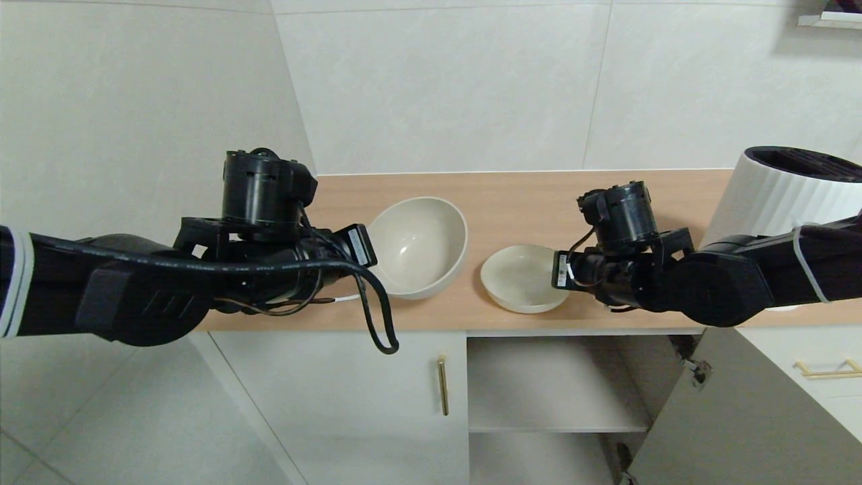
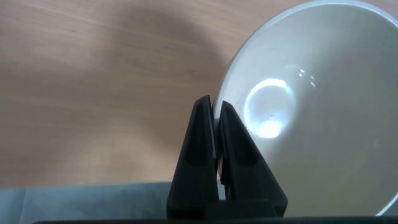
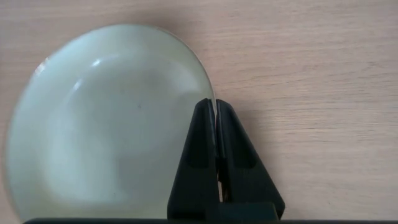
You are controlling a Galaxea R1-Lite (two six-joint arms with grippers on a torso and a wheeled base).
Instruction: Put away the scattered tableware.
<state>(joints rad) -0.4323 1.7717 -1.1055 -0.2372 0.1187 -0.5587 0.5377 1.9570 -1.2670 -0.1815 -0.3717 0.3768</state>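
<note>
A large cream bowl (image 1: 417, 246) rests tilted on the wooden counter (image 1: 525, 202), its opening turned toward my left arm. My left gripper (image 2: 216, 109) is shut on the near rim of this large bowl (image 2: 311, 112). To its right sits a smaller, shallow cream bowl (image 1: 522, 276) near the counter's front edge. My right gripper (image 3: 216, 107) is shut on the rim of that small bowl (image 3: 112, 124), one finger inside and one outside.
Below the counter, a cabinet compartment (image 1: 545, 384) stands open with a bare shelf, its door (image 1: 741, 417) swung out to the right. A closed door with a gold handle (image 1: 442, 384) is to its left. A tall white ribbed container (image 1: 788, 188) stands at the counter's right end.
</note>
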